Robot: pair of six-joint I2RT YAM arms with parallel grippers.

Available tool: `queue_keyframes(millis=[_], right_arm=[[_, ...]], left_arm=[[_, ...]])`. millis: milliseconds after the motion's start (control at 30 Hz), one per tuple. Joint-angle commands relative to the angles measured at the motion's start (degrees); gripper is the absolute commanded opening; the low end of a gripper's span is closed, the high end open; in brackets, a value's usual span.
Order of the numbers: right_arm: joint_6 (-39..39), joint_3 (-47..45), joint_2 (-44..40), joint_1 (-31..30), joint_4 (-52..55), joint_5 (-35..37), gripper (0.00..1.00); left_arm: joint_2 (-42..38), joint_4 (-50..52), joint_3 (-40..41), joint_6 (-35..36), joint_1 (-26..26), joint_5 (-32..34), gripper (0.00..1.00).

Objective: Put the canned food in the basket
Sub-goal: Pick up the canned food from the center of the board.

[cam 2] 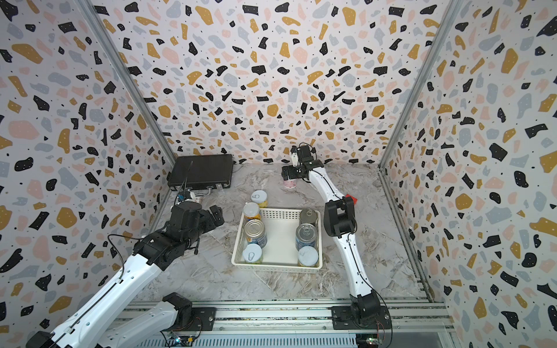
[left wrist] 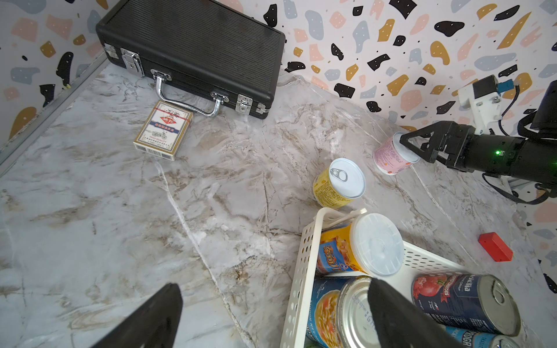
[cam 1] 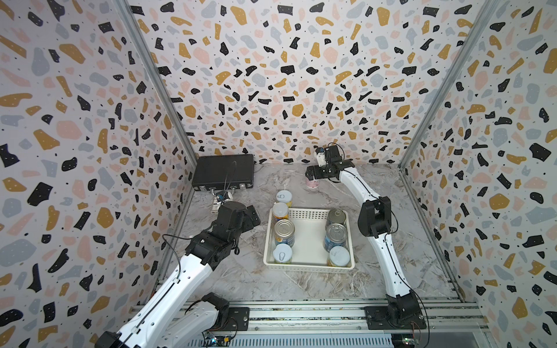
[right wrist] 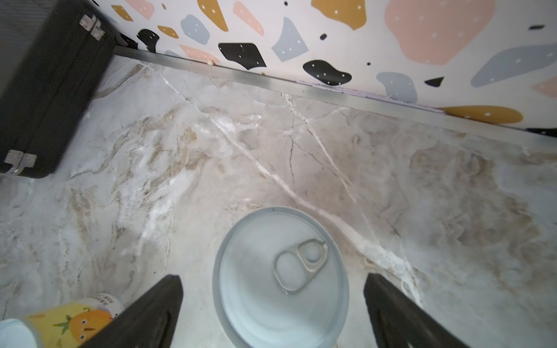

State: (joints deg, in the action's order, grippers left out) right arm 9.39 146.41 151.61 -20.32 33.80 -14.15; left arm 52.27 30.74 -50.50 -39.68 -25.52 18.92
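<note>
Basket [cam 1: 307,266] held six cans [cam 1: 284,233], left gripper [left wrist: 274,284] hovered beside it with jaws apart, and right gripper [right wrist: 271,277], jaws apart too, hung over pink can [cam 1: 312,183] beyond yellow can [cam 1: 284,197] behind basket, a pickup step that seemingly called for lowering and closing.

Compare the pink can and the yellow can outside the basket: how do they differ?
The pink can stands well away from the basket; the yellow can, close to its far wall. The open right end effector hovers over the pink can, not the yellow can. Both stand upright.
</note>
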Motion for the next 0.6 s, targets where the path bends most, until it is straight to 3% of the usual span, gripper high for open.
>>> queue_keyframes(millis=[0, 367, 567], right_arm=[[-0.4, 2.0, 1.5, 0.2, -1.7, -1.7, 1.0], [-0.8, 2.0, 4.8, 0.1, -2.8, 0.1, 0.99], [-0.4, 2.0, 3.7, 0.1, -3.7, 1.0, 0.91]], left_arm=[[0.1, -2.3, 0.5, 0.3, 0.4, -0.2, 1.0], [0.9, -2.5, 0.5, 0.3, 0.6, -0.9, 1.0], [1.2, -2.6, 0.5, 0.4, 0.8, -1.2, 1.0]])
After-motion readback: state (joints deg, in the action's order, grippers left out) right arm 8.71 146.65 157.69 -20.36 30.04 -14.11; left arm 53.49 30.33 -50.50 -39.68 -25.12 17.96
